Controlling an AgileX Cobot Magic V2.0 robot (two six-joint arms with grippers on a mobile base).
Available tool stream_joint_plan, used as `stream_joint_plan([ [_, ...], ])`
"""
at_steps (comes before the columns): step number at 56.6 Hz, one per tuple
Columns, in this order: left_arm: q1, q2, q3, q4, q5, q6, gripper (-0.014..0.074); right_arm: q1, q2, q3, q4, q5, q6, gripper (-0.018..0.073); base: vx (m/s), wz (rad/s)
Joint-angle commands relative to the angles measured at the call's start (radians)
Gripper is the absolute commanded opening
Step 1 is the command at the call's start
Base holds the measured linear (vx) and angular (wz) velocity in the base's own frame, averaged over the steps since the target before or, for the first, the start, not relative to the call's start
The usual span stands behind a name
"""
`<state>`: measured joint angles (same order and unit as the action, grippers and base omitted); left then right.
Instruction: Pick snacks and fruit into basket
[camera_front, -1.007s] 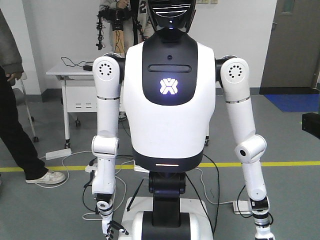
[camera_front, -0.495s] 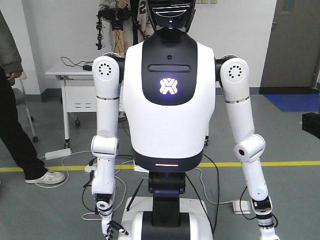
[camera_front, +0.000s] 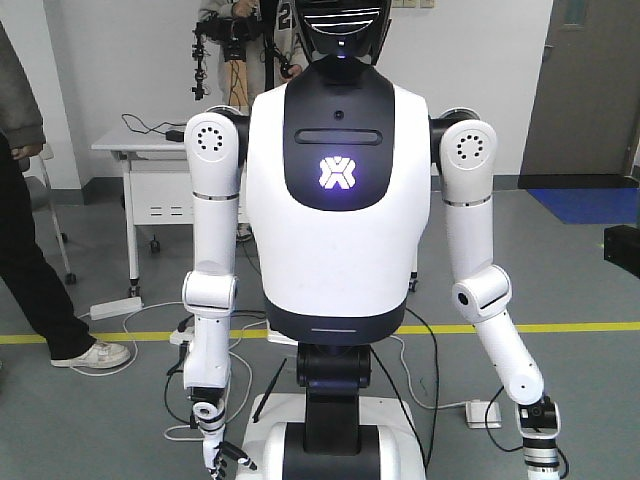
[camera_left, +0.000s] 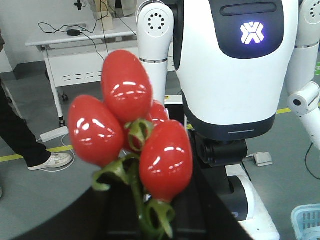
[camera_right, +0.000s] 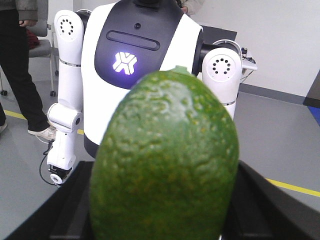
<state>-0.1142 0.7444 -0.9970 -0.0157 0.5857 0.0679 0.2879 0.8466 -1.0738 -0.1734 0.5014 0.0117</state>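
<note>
Looking straight ahead, all I get is a white humanoid (camera_front: 340, 200) facing us, with a table (camera_front: 150, 150) behind it at 10 o'clock; no fruit, basket or pincer of ours shows there. From the left wrist, the left pincer (camera_left: 150, 225) appears as dark blurred shapes along the bottom edge, closed on the red fruit cluster (camera_left: 132, 130), whose green stem runs down between them while the glossy fruits fan up towards 12 and 10 o'clock. A corner of the light blue basket (camera_left: 306, 220) peeps in at about 4 o'clock from that pincer, low on the floor and well apart (it's the only glimpse of it anywhere). From the right wrist, the right pincer (camera_right: 160, 220) is clamped on the green fruit (camera_right: 165, 160), dark jaw either side, long axis running 12 to 6. No basket shows there, so I'd judge the left arm nearer for the drop.
</note>
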Motion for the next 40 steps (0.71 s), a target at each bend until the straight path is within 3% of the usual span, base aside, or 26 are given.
stream_joint_plan([
  [1,0.000,-0.005,-0.030,-0.005,-0.082,-0.007,-0.0003,-0.005,-0.007,-0.029,-0.019,-0.087,-0.004,-0.0009,0.00,0.00],
  [40,0.000,-0.005,-0.030,-0.005,-0.082,-0.007,-0.0003,-0.005,-0.007,-0.029,-0.019,-0.087,-0.004,-0.0009,0.00,0.00],
])
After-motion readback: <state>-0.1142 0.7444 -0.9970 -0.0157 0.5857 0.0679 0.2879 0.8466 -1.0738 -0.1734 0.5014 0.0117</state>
